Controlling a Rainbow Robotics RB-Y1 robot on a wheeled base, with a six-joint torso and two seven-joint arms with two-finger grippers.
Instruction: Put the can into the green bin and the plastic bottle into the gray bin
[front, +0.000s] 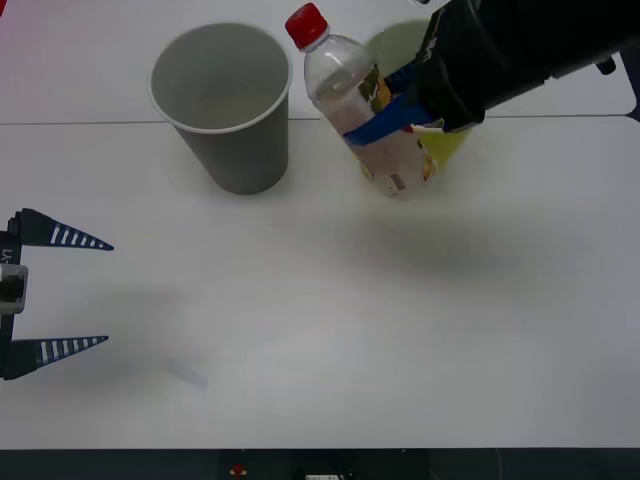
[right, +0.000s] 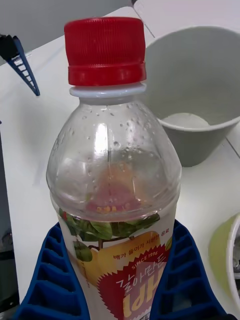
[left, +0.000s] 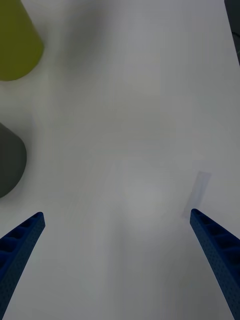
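Now my right fingers (front: 385, 118) squeeze the bottle (front: 362, 110) around its middle, holding it tilted above the desk (front: 320, 320), between the gray bin (front: 225, 105) and the green bin (front: 440, 145). My left fingers (front: 75, 292) are spread wide, holding nothing, near the desk's left edge.

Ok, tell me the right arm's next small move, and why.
Probably carry the plastic bottle sideways toward the robot's left until it hangs over the gray bin. The right gripper is shut on its label, the bottle is tilted and lifted beside the green bin, and the gray bin stands open, apart from it.
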